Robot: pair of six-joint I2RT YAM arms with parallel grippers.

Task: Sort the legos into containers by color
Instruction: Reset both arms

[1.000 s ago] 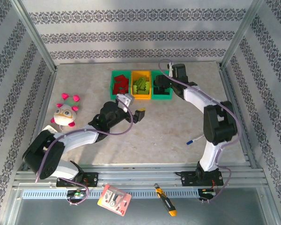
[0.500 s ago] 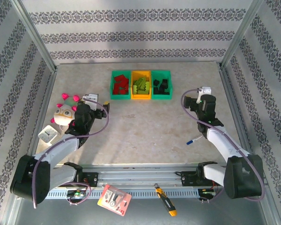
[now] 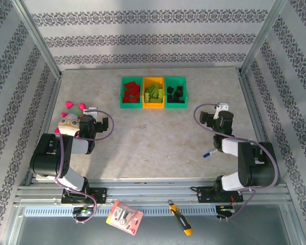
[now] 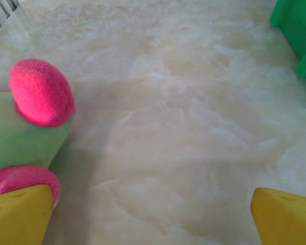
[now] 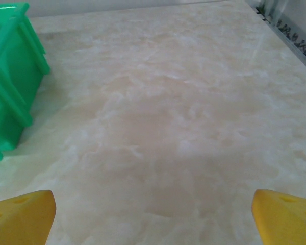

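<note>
The orange-yellow bin [image 3: 153, 78] stands in the middle of a row of three containers toward the far side of the table [image 3: 158, 138], and everything else is placed from it. Touching its left wall is a green bin [image 3: 122, 93] holding the red legos [image 3: 131, 93]. The orange-yellow bin itself holds the lime green legos [image 3: 153, 92]. Against its right wall is a second green bin [image 3: 175, 78] with the black legos [image 3: 175, 94]. The bricks are too small to count, and each pile appears to be a single color. The left gripper [image 4: 152, 217] sits well to the near left of the orange-yellow bin, its yellow fingertips [image 4: 20, 214] spread wide with nothing between them, just beside a plush toy [image 3: 69, 125] with pink knobs. The right gripper [image 5: 153, 214] sits well to the near right of that bin, fingers likewise parted and empty over bare tabletop, with the second green bin's wall at the left edge of its wrist view. A small blue-and-white pen [image 3: 210, 152] lies nearer still on that right side.
</note>
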